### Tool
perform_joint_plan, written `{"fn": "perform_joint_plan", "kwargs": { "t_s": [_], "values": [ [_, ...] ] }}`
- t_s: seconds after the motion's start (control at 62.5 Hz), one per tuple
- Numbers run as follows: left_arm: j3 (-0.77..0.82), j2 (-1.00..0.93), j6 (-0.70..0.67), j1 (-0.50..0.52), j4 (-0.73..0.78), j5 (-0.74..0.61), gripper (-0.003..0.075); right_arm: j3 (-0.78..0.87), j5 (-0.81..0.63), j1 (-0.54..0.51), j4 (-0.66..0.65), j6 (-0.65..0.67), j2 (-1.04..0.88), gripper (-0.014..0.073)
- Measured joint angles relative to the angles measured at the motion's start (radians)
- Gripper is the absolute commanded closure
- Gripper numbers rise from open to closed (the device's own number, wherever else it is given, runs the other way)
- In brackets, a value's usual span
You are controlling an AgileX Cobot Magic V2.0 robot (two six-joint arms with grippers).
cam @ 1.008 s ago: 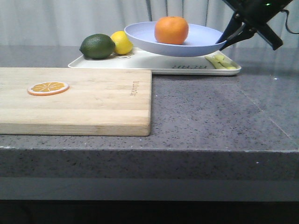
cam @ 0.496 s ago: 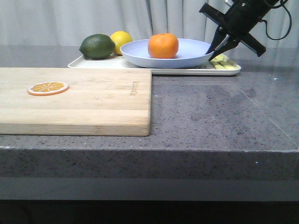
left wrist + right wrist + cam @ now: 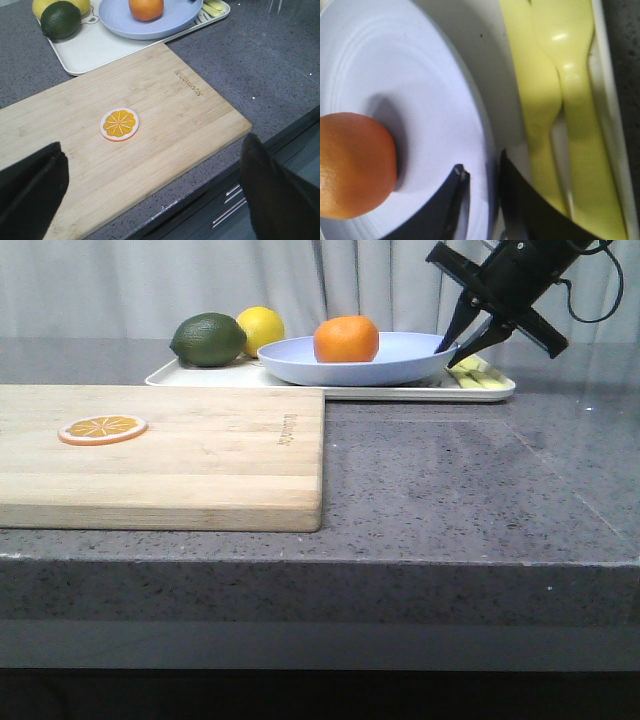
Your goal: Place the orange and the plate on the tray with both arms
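Note:
The orange (image 3: 346,338) sits in the lavender-blue plate (image 3: 400,360), which rests on the white tray (image 3: 380,390) at the back of the counter. My right gripper (image 3: 446,358) is at the plate's right rim. In the right wrist view its jaws (image 3: 481,167) straddle the rim a little apart, one finger inside the plate (image 3: 420,75) and one outside, with the orange (image 3: 350,165) close by. My left gripper (image 3: 150,195) is wide open and empty, above the near edge of the cutting board. The left wrist view also shows the orange (image 3: 146,7), the plate (image 3: 120,20) and the tray (image 3: 85,50).
A dark green avocado (image 3: 208,339) and a yellow lemon (image 3: 262,328) lie on the tray's left end. Yellow utensils (image 3: 480,373) lie at its right end, next to the right fingers. A wooden cutting board (image 3: 200,460) with an orange slice (image 3: 103,428) fills the left front.
The right gripper lowered the plate with the orange from above the tray onto it. Its jaws now stand a little apart around the rim.

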Motion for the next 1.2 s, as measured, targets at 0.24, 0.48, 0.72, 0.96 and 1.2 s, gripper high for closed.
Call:
{"fn": "perform_joint_plan", "kwargs": {
  "t_s": [0.24, 0.48, 0.72, 0.96, 1.2],
  "values": [
    [0.0, 0.0, 0.0, 0.0, 0.0, 0.0, 0.0047, -0.002, -0.036, 0.0, 0.007, 0.004, -0.007, 0.0218],
    [0.0, 0.0, 0.0, 0.0, 0.0, 0.0, 0.0047, -0.002, -0.022, 0.0, -0.13, -0.014, -0.119, 0.022],
    [0.0, 0.0, 0.0, 0.0, 0.0, 0.0, 0.0047, 0.006, 0.026, 0.0, -0.302, -0.175, -0.351, 0.022],
    [0.0, 0.0, 0.0, 0.0, 0.0, 0.0, 0.0047, 0.253, 0.012, 0.002, -0.336, -0.323, -0.692, 0.022],
    [0.0, 0.0, 0.0, 0.0, 0.0, 0.0, 0.0047, 0.613, -0.018, 0.002, -0.338, -0.387, -1.004, 0.022]
  ]
}}
